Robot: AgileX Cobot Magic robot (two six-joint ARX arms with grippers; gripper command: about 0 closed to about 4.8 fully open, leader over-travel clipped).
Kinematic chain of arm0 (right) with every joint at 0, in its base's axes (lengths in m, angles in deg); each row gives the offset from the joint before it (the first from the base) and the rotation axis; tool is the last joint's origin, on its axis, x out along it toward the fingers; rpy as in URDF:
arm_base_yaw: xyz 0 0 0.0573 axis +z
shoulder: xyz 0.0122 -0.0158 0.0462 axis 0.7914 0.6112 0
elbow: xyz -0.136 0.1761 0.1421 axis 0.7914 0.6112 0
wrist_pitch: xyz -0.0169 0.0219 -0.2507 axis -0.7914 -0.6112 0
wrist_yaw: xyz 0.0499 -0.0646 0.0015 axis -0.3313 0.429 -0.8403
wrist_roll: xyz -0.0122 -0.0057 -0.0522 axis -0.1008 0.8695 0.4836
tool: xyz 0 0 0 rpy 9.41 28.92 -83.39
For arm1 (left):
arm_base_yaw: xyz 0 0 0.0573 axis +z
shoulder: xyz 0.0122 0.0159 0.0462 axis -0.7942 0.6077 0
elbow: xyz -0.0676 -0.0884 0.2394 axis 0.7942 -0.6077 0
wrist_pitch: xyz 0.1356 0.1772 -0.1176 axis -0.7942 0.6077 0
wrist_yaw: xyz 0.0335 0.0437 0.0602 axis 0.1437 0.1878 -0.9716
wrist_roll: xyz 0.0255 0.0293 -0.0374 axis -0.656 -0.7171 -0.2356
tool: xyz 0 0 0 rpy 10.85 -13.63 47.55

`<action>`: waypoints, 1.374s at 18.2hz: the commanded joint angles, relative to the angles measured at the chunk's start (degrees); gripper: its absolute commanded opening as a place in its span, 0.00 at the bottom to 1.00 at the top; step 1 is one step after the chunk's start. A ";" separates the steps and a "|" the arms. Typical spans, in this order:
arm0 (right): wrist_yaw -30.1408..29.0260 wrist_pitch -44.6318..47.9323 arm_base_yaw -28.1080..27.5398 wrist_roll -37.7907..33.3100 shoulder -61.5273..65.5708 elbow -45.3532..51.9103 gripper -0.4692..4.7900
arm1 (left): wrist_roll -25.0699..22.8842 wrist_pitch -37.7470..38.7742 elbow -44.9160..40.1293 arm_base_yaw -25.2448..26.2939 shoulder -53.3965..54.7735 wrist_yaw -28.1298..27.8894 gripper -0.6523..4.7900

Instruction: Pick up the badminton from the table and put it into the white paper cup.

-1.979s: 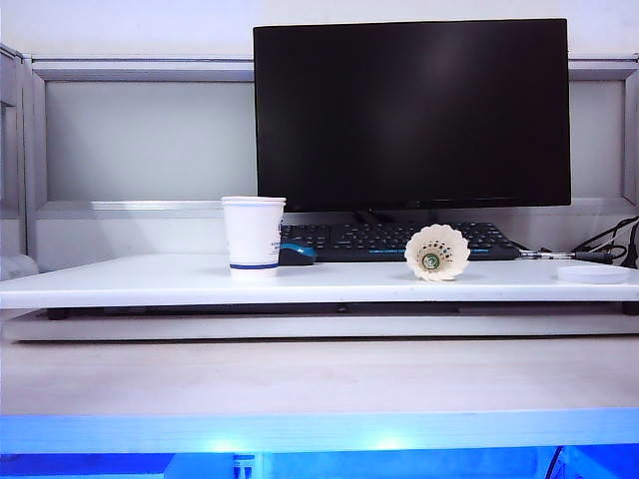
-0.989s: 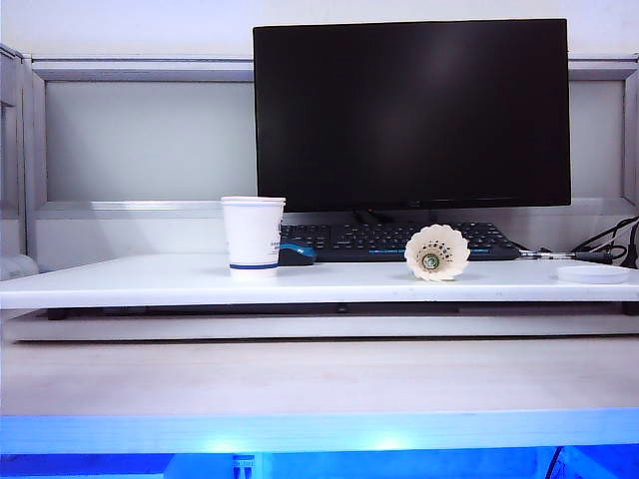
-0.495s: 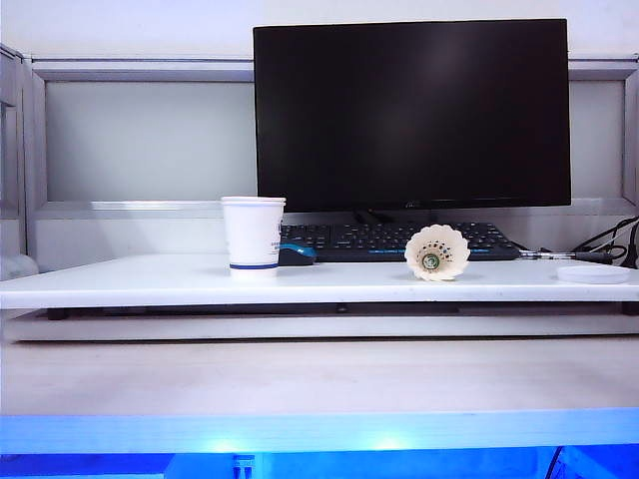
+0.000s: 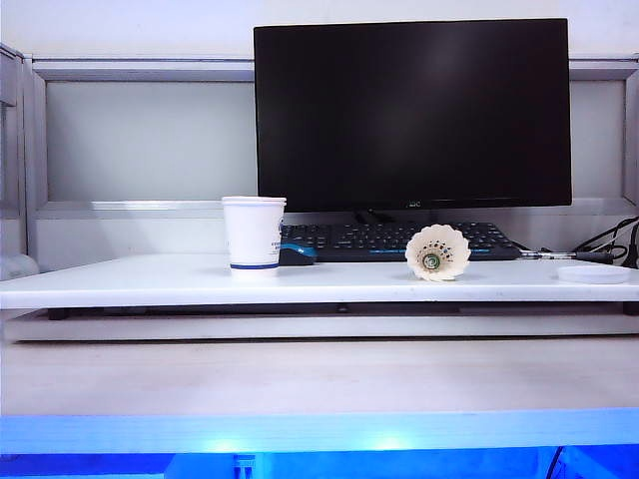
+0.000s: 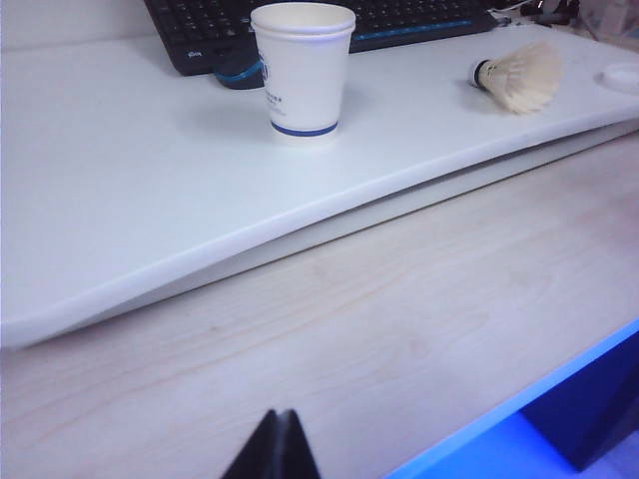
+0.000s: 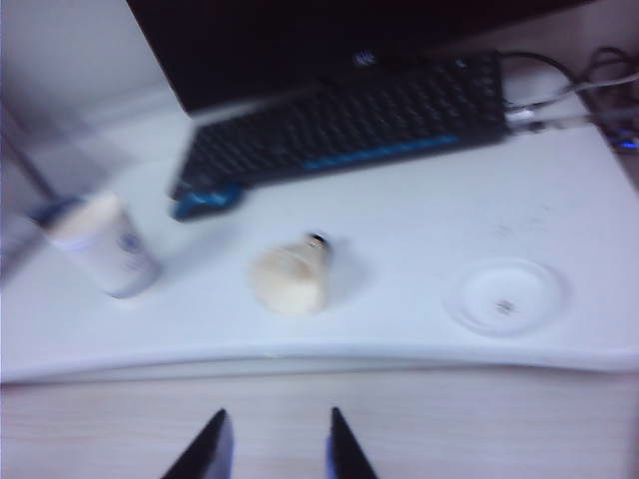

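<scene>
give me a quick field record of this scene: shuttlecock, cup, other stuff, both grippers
badminton: lying on its side on the table, apart from the cup, not held
white paper cup: upright, open mouth up, left of the badminton in the exterior view
keyboard: behind both, under the monitor
white disc: near the table's right end
left gripper: shut, low over the wood-grain surface, short of the table
right gripper: open, empty, short of the table edge, facing the badminton

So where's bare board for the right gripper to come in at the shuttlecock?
Free: table front strip, and the gap between white paper cup and badminton. Crowded behind: keyboard; disc far right. Right gripper open, left gripper shut, both short of the board.
</scene>
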 commanded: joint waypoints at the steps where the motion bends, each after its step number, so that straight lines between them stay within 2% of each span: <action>1: -3.15 -1.33 0.07 -0.98 0.17 -2.45 0.33 | 4.13 1.42 -0.04 -0.02 0.00 1.57 0.11; 2: -3.17 -3.23 0.07 -2.45 0.22 -4.24 0.51 | 5.44 1.42 -0.04 -0.02 0.00 1.62 0.11; 4: -3.21 -3.58 0.07 -4.20 0.31 -5.09 0.58 | 5.44 1.42 -0.04 -0.02 0.00 1.62 0.11; 5: -3.80 -3.93 0.07 -5.29 1.40 -5.66 0.69 | 5.44 1.42 -0.04 -0.02 0.00 1.66 0.11; 6: -5.51 -4.11 0.07 -5.33 4.28 -6.60 0.76 | 5.42 1.42 -0.04 -0.04 0.00 2.29 0.11; 10: -7.80 -1.49 0.09 -4.15 15.23 -9.79 0.81 | 5.42 1.42 -0.04 -0.02 0.00 2.47 0.11; 11: -7.82 0.66 0.15 -3.28 18.32 -10.47 0.85 | 5.42 1.42 -0.04 -0.02 0.00 2.49 0.11; 13: -7.72 5.60 0.42 -1.60 27.28 -12.33 1.00 | 5.44 1.42 -0.04 -0.02 0.00 2.51 0.11; 17: -7.19 11.89 4.35 0.13 38.77 -13.75 1.00 | 5.42 1.42 -0.04 -0.02 0.00 2.47 0.11; 20: 0.20 19.39 10.16 2.75 46.77 -13.75 1.00 | 5.42 1.42 -0.04 -0.02 0.00 2.49 0.11; 22: 2.54 25.14 12.37 4.15 53.81 -13.77 1.00 | 5.42 1.42 -0.04 -0.02 0.00 2.47 0.11; 25: 3.82 35.19 12.33 4.15 65.61 -13.92 1.00 | 5.42 1.42 -0.04 -0.02 0.00 2.49 0.11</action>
